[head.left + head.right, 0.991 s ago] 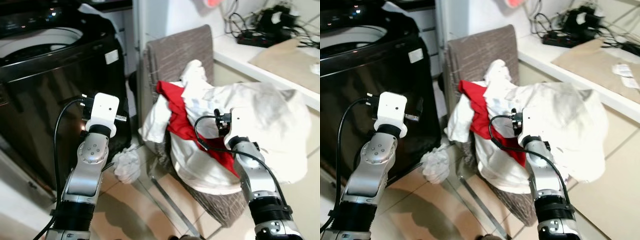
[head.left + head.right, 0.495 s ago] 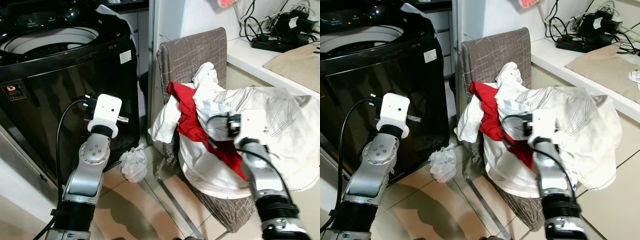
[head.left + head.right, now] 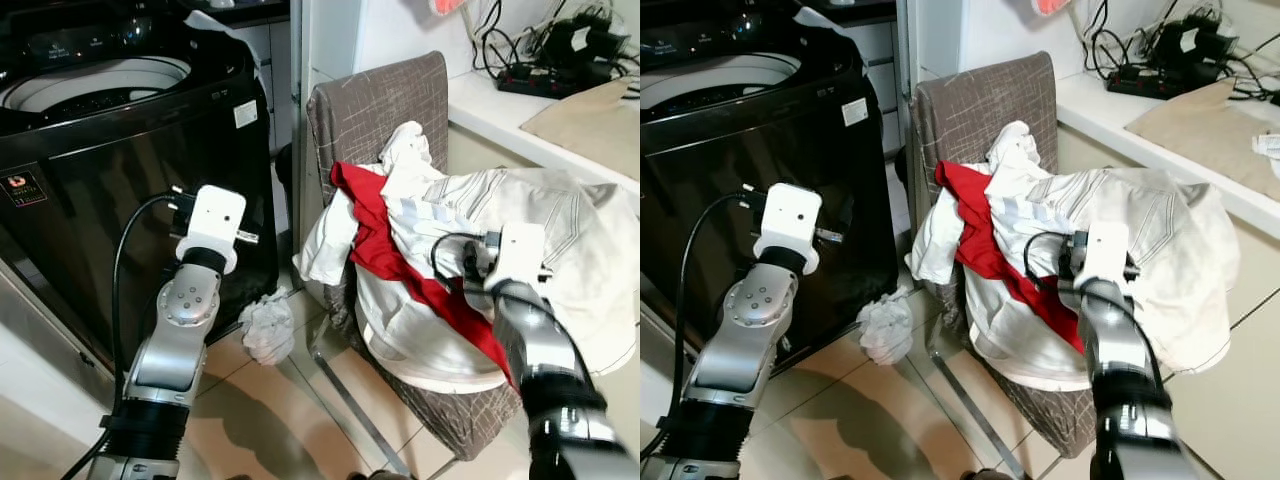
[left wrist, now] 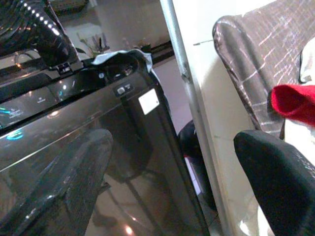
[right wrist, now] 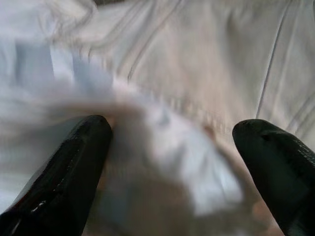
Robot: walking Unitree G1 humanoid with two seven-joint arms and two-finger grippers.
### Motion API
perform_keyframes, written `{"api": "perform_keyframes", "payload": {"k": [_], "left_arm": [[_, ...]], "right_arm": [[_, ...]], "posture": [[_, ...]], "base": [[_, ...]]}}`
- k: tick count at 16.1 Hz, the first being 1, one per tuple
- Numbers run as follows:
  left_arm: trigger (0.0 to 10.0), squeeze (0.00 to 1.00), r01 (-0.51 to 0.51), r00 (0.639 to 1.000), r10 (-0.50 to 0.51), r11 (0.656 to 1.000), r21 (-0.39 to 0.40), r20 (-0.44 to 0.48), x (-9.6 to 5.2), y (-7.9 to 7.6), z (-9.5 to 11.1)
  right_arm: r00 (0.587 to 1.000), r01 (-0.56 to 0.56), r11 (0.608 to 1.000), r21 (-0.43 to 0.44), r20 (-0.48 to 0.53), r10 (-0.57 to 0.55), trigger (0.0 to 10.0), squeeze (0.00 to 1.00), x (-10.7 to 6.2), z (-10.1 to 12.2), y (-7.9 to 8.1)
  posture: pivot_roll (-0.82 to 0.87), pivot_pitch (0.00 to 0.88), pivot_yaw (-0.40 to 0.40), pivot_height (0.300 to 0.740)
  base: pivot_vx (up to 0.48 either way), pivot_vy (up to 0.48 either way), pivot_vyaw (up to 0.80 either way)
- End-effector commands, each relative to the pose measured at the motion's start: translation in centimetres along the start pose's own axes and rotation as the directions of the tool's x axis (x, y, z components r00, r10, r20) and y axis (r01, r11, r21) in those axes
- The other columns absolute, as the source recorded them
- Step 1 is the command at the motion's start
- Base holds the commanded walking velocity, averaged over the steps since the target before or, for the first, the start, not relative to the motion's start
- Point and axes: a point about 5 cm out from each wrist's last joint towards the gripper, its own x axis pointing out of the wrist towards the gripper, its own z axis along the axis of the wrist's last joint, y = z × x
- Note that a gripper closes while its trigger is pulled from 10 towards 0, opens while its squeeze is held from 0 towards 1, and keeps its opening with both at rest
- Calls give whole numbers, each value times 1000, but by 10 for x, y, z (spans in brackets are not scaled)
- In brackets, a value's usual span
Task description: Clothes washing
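A pile of clothes lies on the grey-brown chair (image 3: 378, 100): white trousers (image 3: 580, 235) on top, a red garment (image 3: 372, 235) under them, and a white shirt (image 3: 330, 240) hanging off the seat's left side. The black top-loading washing machine (image 3: 110, 140) stands to the left with its drum open. My right gripper (image 5: 170, 167) is open and pressed against the white fabric (image 5: 197, 88) of the pile. My left gripper (image 4: 172, 182) is open and holds nothing; it is raised beside the machine's front.
A crumpled white plastic bag lies on the tiled floor (image 3: 260, 420) between the machine and the chair. A counter (image 3: 500, 115) at the right carries a power strip with cables (image 3: 545, 75) and a beige sheet (image 3: 590, 105).
The camera has shifted. My right arm has pushed further right into the white clothes. The left arm has kept its pose.
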Motion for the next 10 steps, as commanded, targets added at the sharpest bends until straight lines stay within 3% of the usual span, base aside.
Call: {"api": "perform_keyframes", "payload": {"k": [1, 4, 7, 10], "left_arm": [[10000, 0, 14, 1000, -14, 1000, 17, 13, 0, 2, 6], [10000, 0, 27, 1000, -27, 998, 64, 3, -8, 14, 7], [10000, 0, 40, 999, -40, 995, 95, 1, -11, 20, 9], [10000, 0, 54, 998, -56, 990, 128, 9, -10, 26, 16]], "right_arm": [[1000, -7, 1000, 27, -12, 8, 10000, 0, 4, 6, -5], [986, -6, 987, 163, -164, 34, 10000, 0, 10, -9, -10], [969, 1, 973, 231, -239, 55, 10000, 0, 11, -21, -7], [945, -39, 966, 256, -305, 119, 10000, 0, 8, -36, 12]], "posture": [[-37, 0, 9, 736], [-5, 0, 48, 736], [16, 0, 70, 736], [37, 0, 87, 736]], "base": [[0, 0, 0], [0, 0, 0], [0, 0, 0], [0, 0, 0]]}}
